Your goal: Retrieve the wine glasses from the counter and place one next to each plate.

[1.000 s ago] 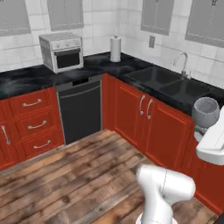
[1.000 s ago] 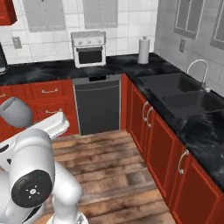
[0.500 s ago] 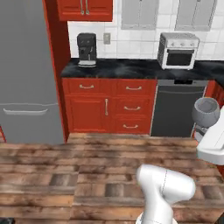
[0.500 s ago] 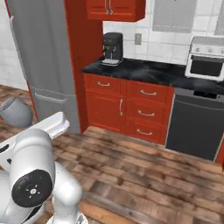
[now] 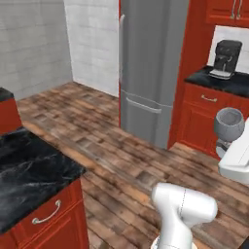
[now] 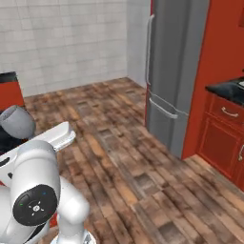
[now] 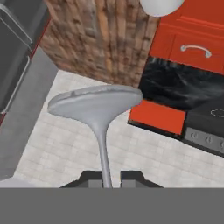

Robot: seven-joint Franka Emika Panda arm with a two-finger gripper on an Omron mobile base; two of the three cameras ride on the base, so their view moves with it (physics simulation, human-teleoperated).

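**Base Turning, Wine Glass Held in Pincer**

Compared with half a second ago, both base views are showing a new part of the kitchen: the camera is moving with the base, and the toaster oven and dishwasher are now gone from sight, while the grey refrigerator (image 5: 151, 73) is now standing near the centre of the left base view and the coffee machine (image 5: 226, 58) is sitting at the upper right on a black table (image 5: 228, 82) above red cabinets. The wine glass (image 5: 228, 124) is keeping the same place at the right edge of the left base view, beside the white arm (image 5: 182, 211).

In the hand view, the pincer (image 7: 111, 179) is closing on the thin stem of the wine glass, one dark fingertip (image 7: 89, 178) lying on each side of the stem. The stem is rising straight out from between the fingertips, and the glass's round end is spreading wide above them.

In the right base view, the bowl of the wine glass (image 6: 16, 121) is appearing at the left edge, just above the white arm link. The glass is being carried in the air over the wooden floor (image 6: 124, 157), well apart from the black marble table (image 5: 29, 175) at the lower left of the left base view.
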